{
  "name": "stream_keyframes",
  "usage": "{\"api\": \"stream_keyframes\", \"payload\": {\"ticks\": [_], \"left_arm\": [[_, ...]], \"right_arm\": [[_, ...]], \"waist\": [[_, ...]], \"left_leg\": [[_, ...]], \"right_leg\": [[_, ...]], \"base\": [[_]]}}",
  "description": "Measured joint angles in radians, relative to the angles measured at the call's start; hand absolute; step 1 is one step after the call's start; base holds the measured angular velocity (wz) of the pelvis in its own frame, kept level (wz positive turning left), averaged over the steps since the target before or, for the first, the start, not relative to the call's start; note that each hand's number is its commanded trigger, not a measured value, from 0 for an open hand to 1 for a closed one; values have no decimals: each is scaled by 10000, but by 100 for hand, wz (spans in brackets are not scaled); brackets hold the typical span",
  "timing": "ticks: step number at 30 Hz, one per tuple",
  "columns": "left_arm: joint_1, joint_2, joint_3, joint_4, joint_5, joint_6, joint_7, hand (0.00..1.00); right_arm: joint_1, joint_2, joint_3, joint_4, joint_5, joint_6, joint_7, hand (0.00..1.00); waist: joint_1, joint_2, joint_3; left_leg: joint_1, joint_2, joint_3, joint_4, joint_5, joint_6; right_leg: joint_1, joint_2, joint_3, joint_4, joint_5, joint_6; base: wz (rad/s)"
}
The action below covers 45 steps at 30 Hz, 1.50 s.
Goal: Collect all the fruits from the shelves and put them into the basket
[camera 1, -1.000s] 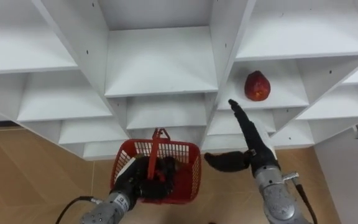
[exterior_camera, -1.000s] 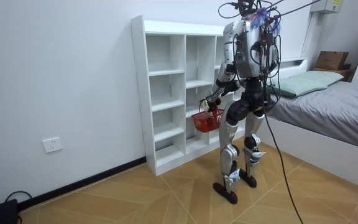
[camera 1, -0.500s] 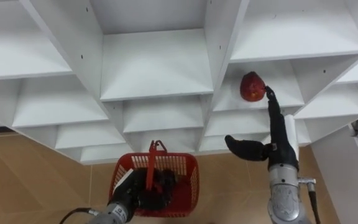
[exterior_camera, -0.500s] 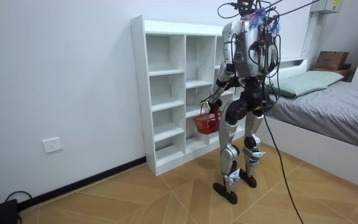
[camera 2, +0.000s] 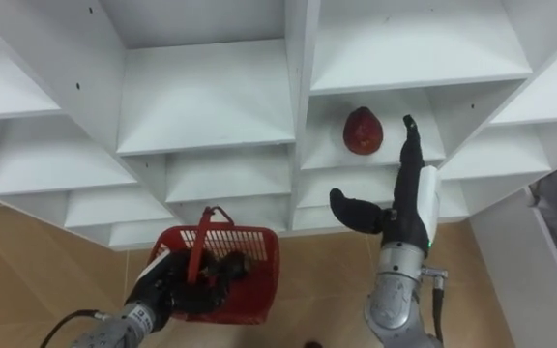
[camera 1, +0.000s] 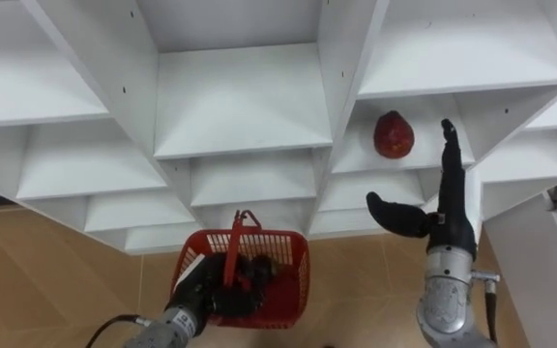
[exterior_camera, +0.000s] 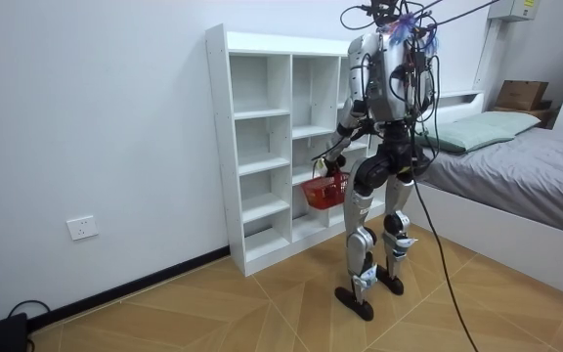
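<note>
One red fruit lies on a shelf of the white shelf unit, in the compartment right of the middle column.

Left eye view: right hand raised before that compartment, fingers straight and pointing up, thumb spread wide to the left; it holds nothing. Fingertips just right of the fruit, a gap between them. Low down, left hand curled round the handle of a red basket. Dark shapes inside the basket; cannot tell what they are.

Room view: robot upright, close to the shelf unit. The basket hangs from the left hand between the robot and the shelves. A bed at the room view's right; wood floor underfoot.

Right eye view: same layout. Fruit on its shelf, straight-fingered right hand beside it without contact, left hand wrapped on the basket handle.
</note>
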Motion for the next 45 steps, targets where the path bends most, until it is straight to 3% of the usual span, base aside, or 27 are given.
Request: {"api": "stream_keyframes", "payload": {"ticks": [4, 10, 17, 21, 26, 30, 38, 45], "left_arm": [[-54, 11, 113, -1, 7, 0, 20, 100], [-80, 190, 122, 0, 11, 0, 65, 100], [-522, 270, 113, 533, 5, -2, 210, 100], [-526, 317, 92, 587, 12, 16, 212, 100], [-524, 358, 93, 584, 6, 368, 115, 100], [-536, 362, 104, 583, -2, 376, 23, 100], [-766, 392, 163, 816, 13, 373, -8, 100], [-814, 406, 216, 877, 9, 375, -66, 100]], "right_arm": [[-24, -93, 2, 23, -29, 0, -117, 0], [-494, -644, -61, 418, -15, 0, -135, 0], [-1409, -717, -300, 897, 193, 4, 15, 0], [-1575, -901, -300, 1146, 251, 37, 73, 0], [-1576, -996, -300, 1160, 442, 232, 493, 0], [-1639, -1017, -304, 1266, 441, 257, 736, 0], [-2619, -1025, -538, 2467, 663, 275, 1255, 0], [-2804, -1031, -684, 2693, 942, 276, 1380, 0]], "waist": [[20, -27, 40], [29, -170, 150], [124, -353, 237], [248, -392, 227], [282, -415, 215], [287, -434, 212], [334, -440, 213], [382, -439, 213]], "left_leg": [[-44, 1, -32, 3, 0, 0], [-93, -1, -40, 11, 1, 0], [-100, 2, -16, 8, 1, 0], [-101, 2, -21, 8, 1, 0], [-168, 6, -90, 56, 1, 0], [-269, 4, -165, 152, 1, 0], [-312, 6, -231, 301, 1, 0], [-371, 6, -274, 374, 2, 1]], "right_leg": [[-6, -6, -58, -17, 0, 0], [-45, -10, -69, -22, -1, 1], [-85, -10, -53, 10, 0, 0], [-84, -14, -73, 10, 0, -1], [-84, -37, -206, 13, 1, -2], [-106, -42, -265, 19, 3, -6], [-109, -57, -308, 139, 4, -13], [-123, -52, -308, 151, 10, -22]], "base": [[4], [1], [0], [0], [5], [6], [1], [0]]}}
